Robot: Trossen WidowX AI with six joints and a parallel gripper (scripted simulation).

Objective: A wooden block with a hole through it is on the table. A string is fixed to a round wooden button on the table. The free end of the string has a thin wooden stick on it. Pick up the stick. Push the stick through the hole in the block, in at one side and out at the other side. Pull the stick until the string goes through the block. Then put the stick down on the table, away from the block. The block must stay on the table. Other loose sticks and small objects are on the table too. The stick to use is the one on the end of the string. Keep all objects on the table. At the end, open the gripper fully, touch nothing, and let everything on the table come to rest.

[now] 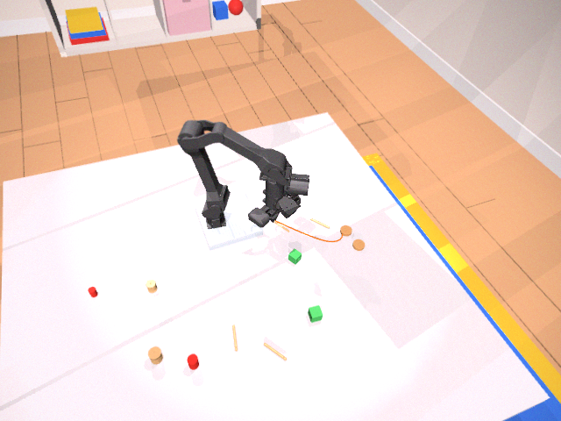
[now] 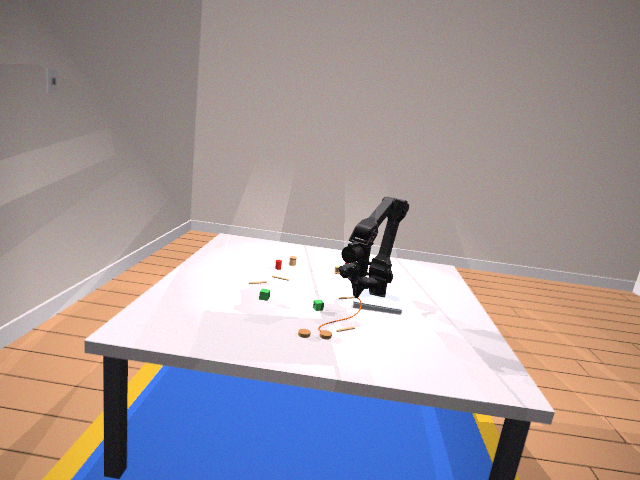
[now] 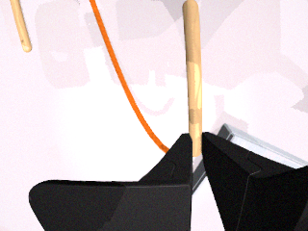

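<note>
My gripper [image 1: 274, 220] [image 2: 356, 296] [image 3: 194, 140] is shut on the string's stick [image 1: 283, 227] [image 2: 346, 298] [image 3: 193, 82], near its string end. The stick points out ahead of the fingertips, low over the table [image 1: 67, 217] [image 2: 413, 356]. The orange string [image 1: 316, 238] [image 2: 345, 320] [image 3: 127, 91] curves slackly from the fingertips to a round wooden button [image 1: 345, 230] [image 2: 325, 334]. Two tan wooden pieces, one [image 1: 152, 286] left of the arm and one [image 1: 155, 355] [image 2: 293, 260] farther off, stand on the table. No hole shows, so I cannot tell which thing is the block.
A loose stick [image 1: 319, 223] [image 2: 345, 329] [image 3: 21, 26] and a second button [image 1: 358, 245] [image 2: 303, 332] lie near the string. Green cubes [image 1: 294, 256] [image 1: 315, 313], two more sticks [image 1: 234, 338] [image 1: 274, 351] and red cylinders [image 1: 92, 291] [image 1: 193, 361] lie around. The pale base plate [image 1: 235, 238] is beside the gripper.
</note>
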